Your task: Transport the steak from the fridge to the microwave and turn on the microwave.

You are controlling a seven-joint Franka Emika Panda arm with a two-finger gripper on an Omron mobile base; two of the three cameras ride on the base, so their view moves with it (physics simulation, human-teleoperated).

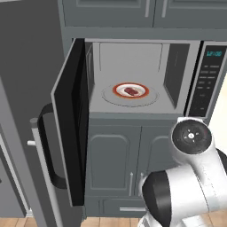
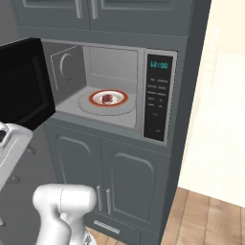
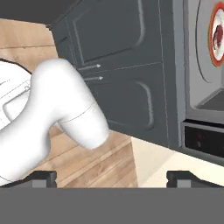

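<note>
The microwave stands with its door swung wide to the left, cavity open. On the turntable inside sits an orange-rimmed plate, and the steak lies flat at the plate's middle. So the carrying part looks done: the meat is already in the cavity, and what is left, as I judge it, is shutting the door and starting the oven.

The next move calls for the arm to get round to the outer face of the door, which hangs far out to the left over the lower cabinets, and push it closed without catching the black handle. After that comes a press on the button panel at the right of the cavity, under the lit clock; the keys are small and close together, so a single fingertip would have to land squarely.

The gripper is spread as wide as it goes and holds nothing; its two dark tips sit at the bottom of the hand view. It is rolled on its side and pointed at the cabinet doors and floor below the oven, with the steak well apart from it, at the far upper right edge of that view.
</note>
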